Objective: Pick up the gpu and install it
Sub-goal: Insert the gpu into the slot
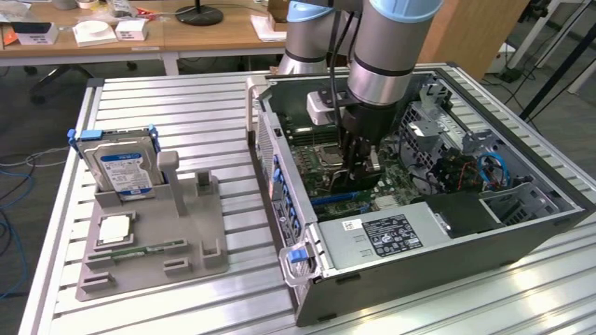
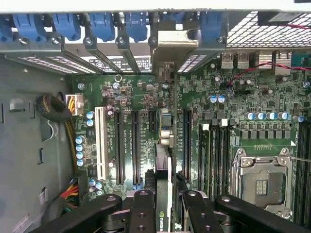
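My gripper [image 1: 359, 166] reaches down into the open computer case [image 1: 308, 279] over the green motherboard [image 2: 228, 97]. It is shut on the gpu [image 2: 164, 160], which I see edge-on as a thin card with a logo between the black fingers [image 2: 143, 206]. The card's silver bracket [image 2: 172, 48] lies against the case's rear slot openings under the blue clips [image 2: 102, 24]. The card stands on edge in line with the long black expansion slots [image 2: 136, 145]. Whether it sits in a slot is hidden. In the exterior view the gpu [image 1: 347, 183] is a dark shape under the gripper.
A CPU socket [image 2: 262, 179] and memory slots [image 2: 214, 150] lie beside the card. A white slot [image 2: 101, 143] and a cable bundle [image 2: 53, 107] are on its other side. At the exterior view's left, a grey fixture [image 1: 186, 244] carries a blue-labelled hard drive [image 1: 125, 167] and a RAM stick [image 1: 139, 249].
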You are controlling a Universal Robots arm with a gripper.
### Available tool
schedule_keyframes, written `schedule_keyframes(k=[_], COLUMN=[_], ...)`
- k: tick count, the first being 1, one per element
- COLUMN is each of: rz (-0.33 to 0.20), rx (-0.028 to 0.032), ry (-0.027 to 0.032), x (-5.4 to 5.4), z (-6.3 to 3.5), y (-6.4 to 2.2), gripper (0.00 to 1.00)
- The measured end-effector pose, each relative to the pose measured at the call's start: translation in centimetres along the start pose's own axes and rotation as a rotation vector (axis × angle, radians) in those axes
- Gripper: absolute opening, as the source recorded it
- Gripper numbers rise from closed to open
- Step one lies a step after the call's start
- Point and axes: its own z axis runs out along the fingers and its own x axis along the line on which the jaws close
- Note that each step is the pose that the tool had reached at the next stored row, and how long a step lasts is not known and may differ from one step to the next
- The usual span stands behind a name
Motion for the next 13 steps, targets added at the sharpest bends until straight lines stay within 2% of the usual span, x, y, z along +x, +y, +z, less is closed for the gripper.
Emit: schedule_keyframes(k=[13], rz=[0.0], rx=[0.0], ry=[-0.0001], x=[-0.02], z=[0.78], y=[0.34], gripper=[0.26])
